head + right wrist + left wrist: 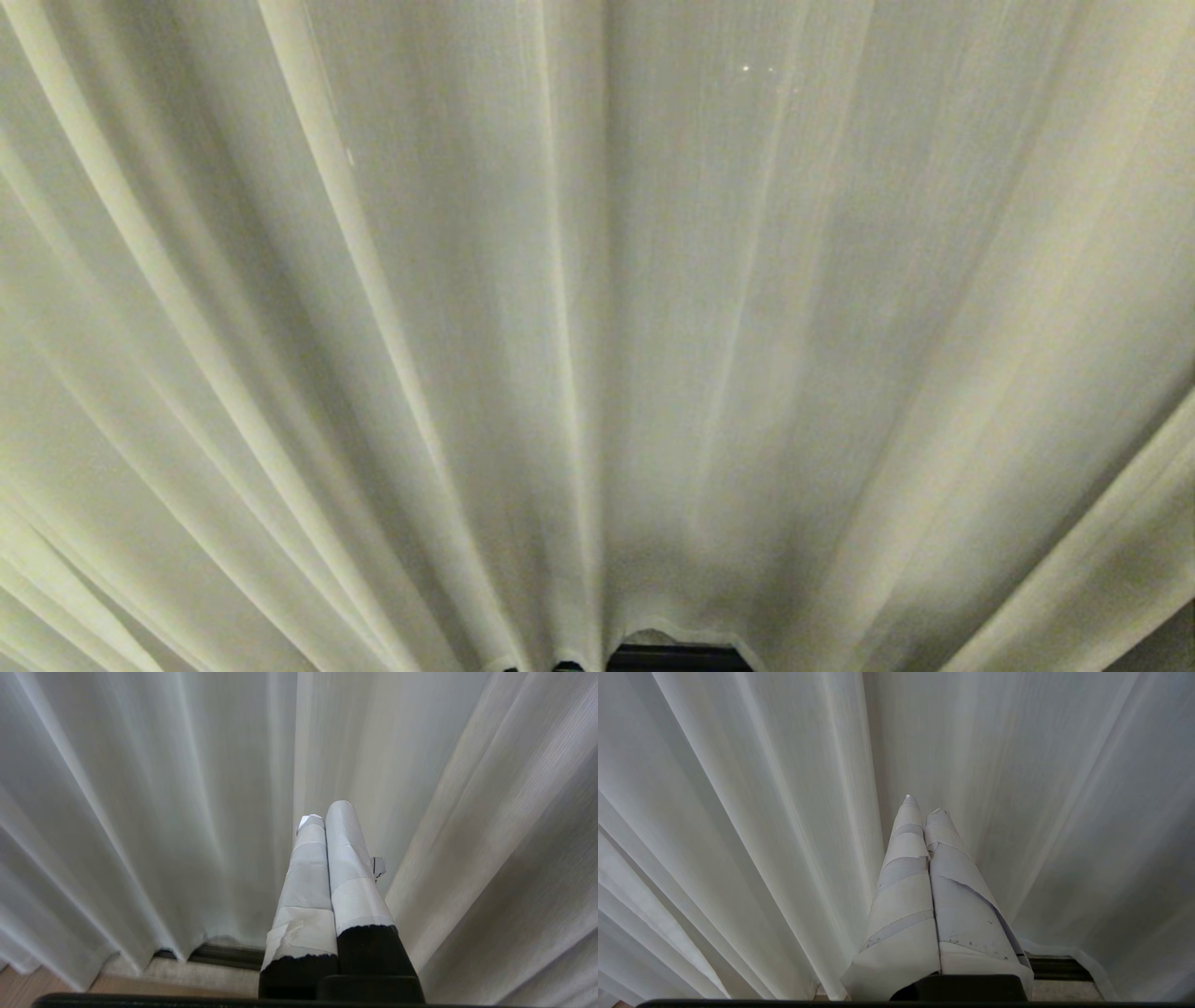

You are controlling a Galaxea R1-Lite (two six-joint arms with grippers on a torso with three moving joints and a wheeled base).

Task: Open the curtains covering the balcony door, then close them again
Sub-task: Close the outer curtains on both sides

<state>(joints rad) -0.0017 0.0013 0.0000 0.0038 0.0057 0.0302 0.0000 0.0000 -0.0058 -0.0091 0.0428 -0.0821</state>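
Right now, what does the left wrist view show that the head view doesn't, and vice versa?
Only the left wrist view: the left gripper, its tape-wrapped fingers pressed together with nothing between them, pointing at the cloth, plus a strip of pale floor by the hem.

Only the head view: no arm or gripper at all, just fabric filling the frame, with small bright glints shining through near the top.

Both: the sheer curtains hanging drawn in vertical pleats, and a dark door track peeking out under the hem.

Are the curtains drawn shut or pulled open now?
Shut. The curtains hang spread across the whole head view, reaching the dark track; no glass shows.
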